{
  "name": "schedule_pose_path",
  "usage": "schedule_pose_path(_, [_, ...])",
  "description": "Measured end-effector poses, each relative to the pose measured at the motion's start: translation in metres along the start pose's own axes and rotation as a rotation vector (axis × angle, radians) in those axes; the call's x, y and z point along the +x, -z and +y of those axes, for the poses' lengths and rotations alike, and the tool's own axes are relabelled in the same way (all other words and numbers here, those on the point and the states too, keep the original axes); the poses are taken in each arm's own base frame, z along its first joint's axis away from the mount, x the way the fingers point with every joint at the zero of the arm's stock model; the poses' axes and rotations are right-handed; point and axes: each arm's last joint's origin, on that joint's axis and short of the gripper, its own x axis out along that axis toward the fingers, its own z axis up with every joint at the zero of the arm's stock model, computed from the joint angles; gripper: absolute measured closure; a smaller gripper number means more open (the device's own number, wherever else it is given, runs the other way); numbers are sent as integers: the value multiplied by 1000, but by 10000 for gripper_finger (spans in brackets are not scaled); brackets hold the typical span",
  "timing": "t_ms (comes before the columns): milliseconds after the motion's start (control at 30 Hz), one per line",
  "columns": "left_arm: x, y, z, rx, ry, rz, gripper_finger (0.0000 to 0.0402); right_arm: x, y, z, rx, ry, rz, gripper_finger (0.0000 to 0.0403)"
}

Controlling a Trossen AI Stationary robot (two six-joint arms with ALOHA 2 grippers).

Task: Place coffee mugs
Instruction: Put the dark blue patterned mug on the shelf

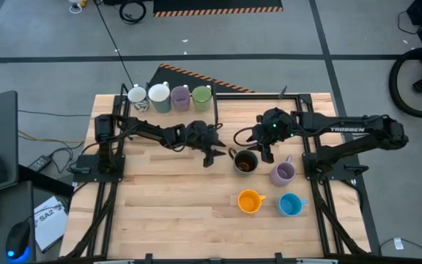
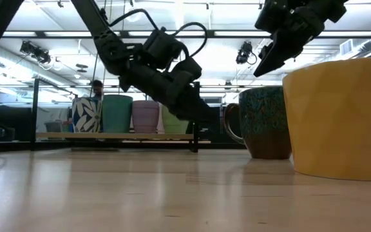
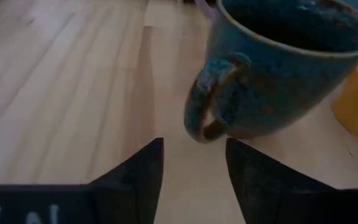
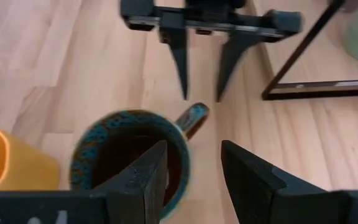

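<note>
Centrally, the dark mug [image 1: 245, 161]: rigid, glazed, breakable, moderately heavy; grasp its handle at nine o'clock. Left gripper [image 1: 212, 156] jaws open, empty; right gripper [image 1: 266, 154] jaws parted, empty above.

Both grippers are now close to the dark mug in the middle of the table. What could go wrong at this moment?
1. The left gripper is open just in front of the dark mug's handle; pushing forward could knock the dark mug instead of grasping it.
2. The right gripper hovers over the same mug, so the two arms might collide.
3. The orange mug stands right beside it and could get bumped.
</note>
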Motion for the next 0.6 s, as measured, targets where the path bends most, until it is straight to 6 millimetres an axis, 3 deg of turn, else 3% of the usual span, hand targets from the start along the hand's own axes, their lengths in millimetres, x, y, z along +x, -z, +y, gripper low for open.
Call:
schedule_pose_path(167, [6, 2, 0, 27, 11, -40, 199, 1, -1, 6, -15, 23, 4, 245])
schedule_pose_path(600, [18, 11, 2, 14, 20, -114, 202, 1, 4, 13, -2, -24, 60, 245])
